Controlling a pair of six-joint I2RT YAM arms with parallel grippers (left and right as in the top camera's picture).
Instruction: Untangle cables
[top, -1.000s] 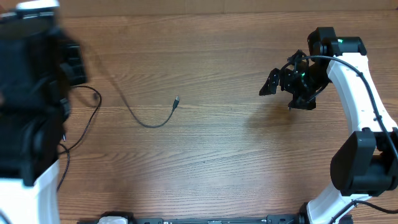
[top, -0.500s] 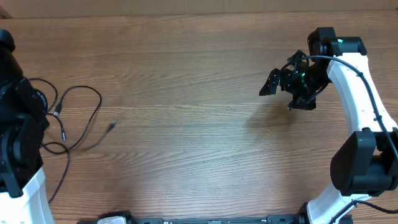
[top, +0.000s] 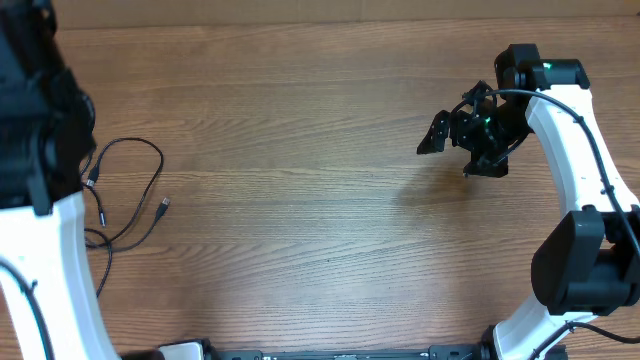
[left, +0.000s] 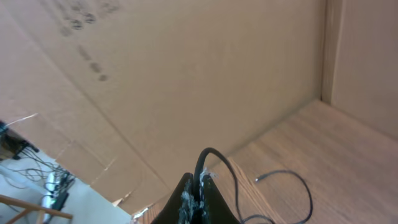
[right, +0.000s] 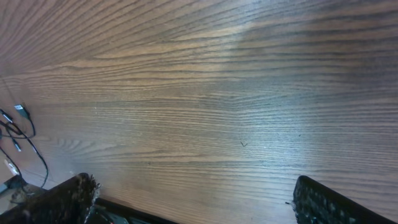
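Your left gripper (left: 198, 190) is up at the worktop's (top: 320, 240) left edge, pressed together on one cord. The cables (top: 161, 160) lie in loose loops beside it, strung along that edge. The right gripper (top: 458, 145), spread wide, hangs near the right edge, well apart, with nothing between them.

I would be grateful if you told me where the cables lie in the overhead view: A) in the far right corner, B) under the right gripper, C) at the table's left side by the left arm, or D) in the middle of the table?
C: the cables loop on the table at its left side, beside the left arm.
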